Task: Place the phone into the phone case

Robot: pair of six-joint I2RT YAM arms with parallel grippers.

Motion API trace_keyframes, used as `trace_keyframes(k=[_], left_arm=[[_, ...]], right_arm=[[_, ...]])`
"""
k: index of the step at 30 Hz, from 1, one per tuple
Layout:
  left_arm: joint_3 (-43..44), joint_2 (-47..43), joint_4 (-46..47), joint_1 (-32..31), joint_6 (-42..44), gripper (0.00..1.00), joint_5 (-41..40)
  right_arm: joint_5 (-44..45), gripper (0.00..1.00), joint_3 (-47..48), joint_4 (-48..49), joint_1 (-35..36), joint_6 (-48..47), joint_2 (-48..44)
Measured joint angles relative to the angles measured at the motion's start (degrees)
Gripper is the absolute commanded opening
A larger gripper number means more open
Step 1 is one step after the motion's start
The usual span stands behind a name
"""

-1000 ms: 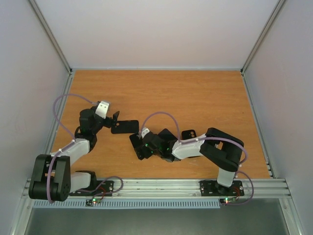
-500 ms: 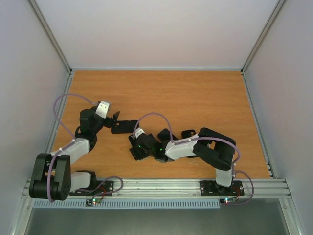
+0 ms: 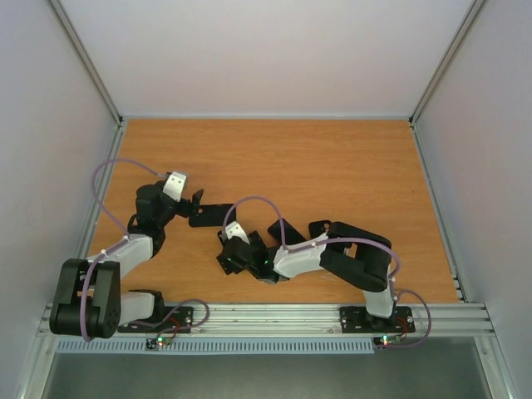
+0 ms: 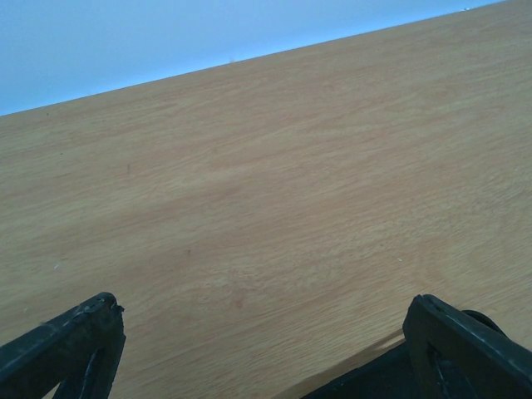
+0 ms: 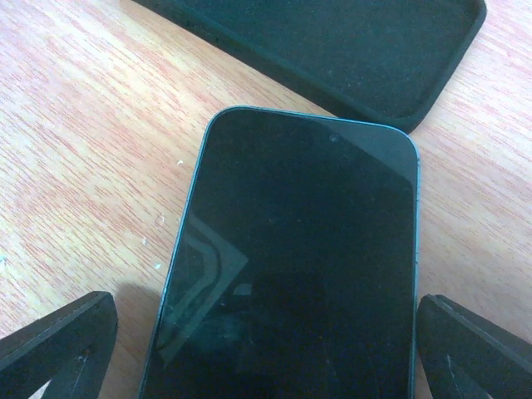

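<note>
From above, your left gripper (image 3: 194, 204) sits just beside the phone case's (image 3: 218, 214) 9 o'clock end; the right gripper (image 3: 226, 258) hovers at its 6 o'clock

Left wrist: jaws wide, case edge at 5 o'clock

Right wrist: jaws wide, straddling the phone (image 5: 291, 274) without touching it; case at 1 o'clock

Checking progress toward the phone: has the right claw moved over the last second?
Yes. Seen from above, the right claw has slid left, farther from its fixed base.
</note>
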Motion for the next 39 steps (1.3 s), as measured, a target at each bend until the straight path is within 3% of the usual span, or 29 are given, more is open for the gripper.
trace_keyframes(k=[7, 15, 25, 32, 39], left_arm=[[0.11, 0.09, 0.00, 0.00, 0.04, 0.92, 0.00], [0.15, 0.09, 0.00, 0.00, 0.04, 0.92, 0.00], [0.87, 0.09, -1.18, 0.00, -0.11, 0.92, 0.87], [3.56, -1.29, -7.13, 0.04, 0.55, 0.91, 8.33], [10.01, -2.56, -22.75, 0.04, 3.98, 0.90, 21.46]], right_arm=[[1.92, 0.97, -5.81, 5.86, 0.42, 0.33, -2.14], [2.84, 0.49, -6.54, 6.71, 0.57, 1.51, -2.23], [3.08, 0.20, -6.58, 6.69, 0.61, 1.44, -2.29], [2.56, 0.13, -11.32, 4.33, 0.61, -0.70, -7.72], [2.54, 0.07, -14.53, -0.59, 0.57, -4.79, -13.42]])
